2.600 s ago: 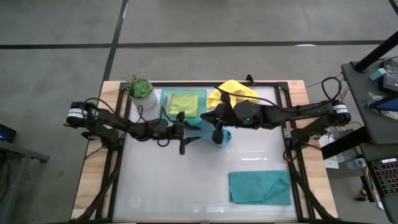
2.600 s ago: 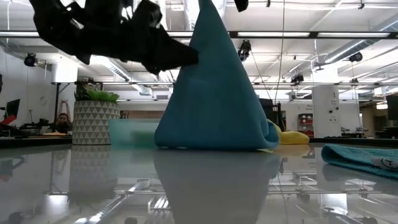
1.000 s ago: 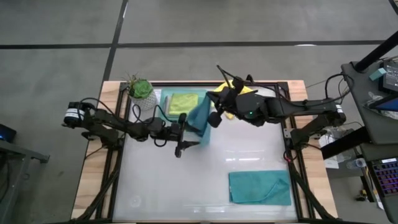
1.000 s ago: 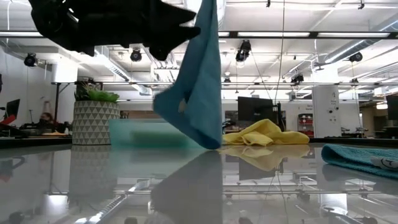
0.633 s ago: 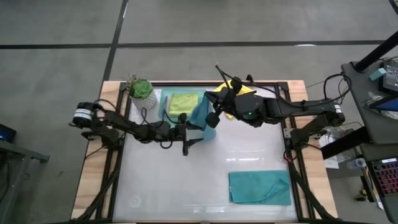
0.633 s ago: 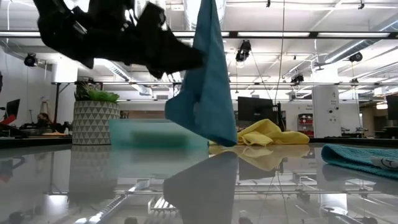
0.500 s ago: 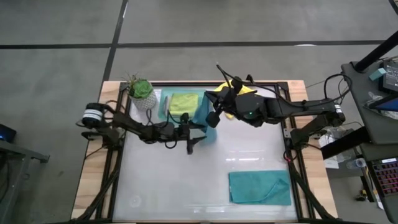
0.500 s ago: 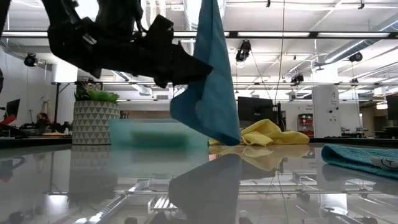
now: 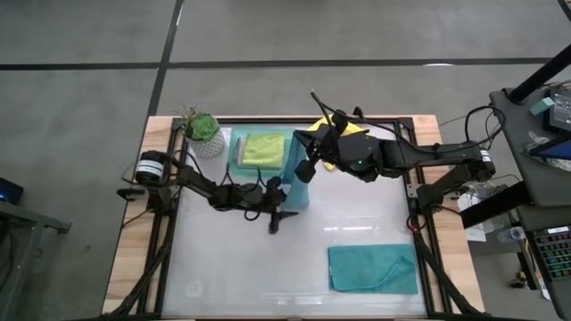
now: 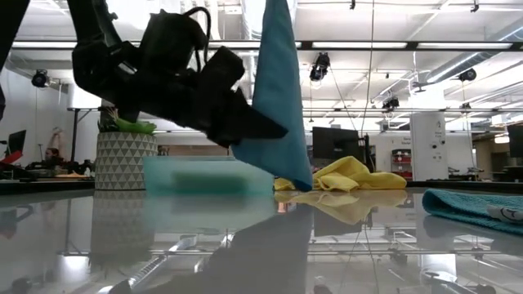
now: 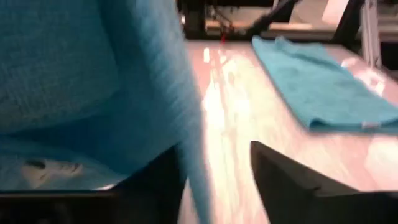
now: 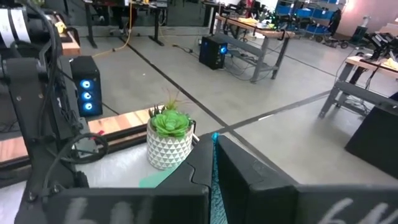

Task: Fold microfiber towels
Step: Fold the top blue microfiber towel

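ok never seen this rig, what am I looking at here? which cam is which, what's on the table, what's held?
Two dark robot arms work at a table, each ending in a two-finger tool. One camera looks straight down, one sits at table-top height, and one rides on each wrist.

The right tool is shut on a corner of a teal towel, which hangs down to the table. The left tool is at the towel's lower edge, fingers either side of it in the left wrist view, not clearly gripping yet.

On the table: a second teal towel lying flat, a crumpled yellow towel, a lime green towel in a mint-green tray, and a small potted plant.
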Robot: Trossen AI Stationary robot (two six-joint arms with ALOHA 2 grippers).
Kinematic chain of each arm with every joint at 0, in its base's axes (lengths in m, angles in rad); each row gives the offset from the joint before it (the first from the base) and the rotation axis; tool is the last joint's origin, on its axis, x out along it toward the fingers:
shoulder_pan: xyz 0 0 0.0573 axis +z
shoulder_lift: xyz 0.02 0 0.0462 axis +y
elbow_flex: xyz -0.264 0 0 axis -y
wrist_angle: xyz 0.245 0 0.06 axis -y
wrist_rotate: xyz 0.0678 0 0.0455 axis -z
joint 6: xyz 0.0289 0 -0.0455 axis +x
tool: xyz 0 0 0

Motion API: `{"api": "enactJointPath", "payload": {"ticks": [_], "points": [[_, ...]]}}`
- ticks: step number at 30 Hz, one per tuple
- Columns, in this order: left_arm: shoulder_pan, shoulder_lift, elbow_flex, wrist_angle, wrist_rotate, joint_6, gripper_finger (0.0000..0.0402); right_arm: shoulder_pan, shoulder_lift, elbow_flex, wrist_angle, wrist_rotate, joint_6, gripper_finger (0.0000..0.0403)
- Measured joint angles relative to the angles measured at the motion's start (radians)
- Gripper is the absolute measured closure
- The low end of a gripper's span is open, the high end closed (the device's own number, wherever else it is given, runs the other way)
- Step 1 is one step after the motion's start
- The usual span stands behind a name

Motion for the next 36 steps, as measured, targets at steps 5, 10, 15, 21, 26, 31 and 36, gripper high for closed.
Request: {"api": "enactJointPath", "payload": {"ticks": [5,10,15,21,26,31,36], "points": [[-0.004,-0.067,-0.008,-0.119,-0.001,0.013,0.037,0.0,0.0,0.0,-0.029,0.0,0.0,0.0394],[-0.003,-0.23,-0.001,-0.342,-0.005,0.056,0.04,0.0,-0.005,0.0,-0.098,-0.001,0.022,0.0394],[-0.003,-0.517,0.035,-0.785,0.022,0.068,0.0401,0.0,-0.017,0.044,-0.321,-0.016,0.099,0.0394],[-0.003,-0.824,0.103,-1.137,0.039,0.085,0.0401,0.0,-0.023,0.126,-0.569,-0.279,0.193,0.0394],[-0.003,-0.96,0.163,-1.299,0.065,0.085,0.0401,0.001,-0.027,0.155,-0.632,-0.391,0.218,0.0394],[-0.003,-1.02,0.188,-1.37,0.164,0.064,0.0401,-0.001,-0.033,0.17,-0.706,-0.44,0.221,0.0394],[-0.003,-1.026,0.189,-1.389,0.274,0.031,0.0402,-0.001,-0.039,0.18,-0.699,-0.362,0.245,0.0394]]}}
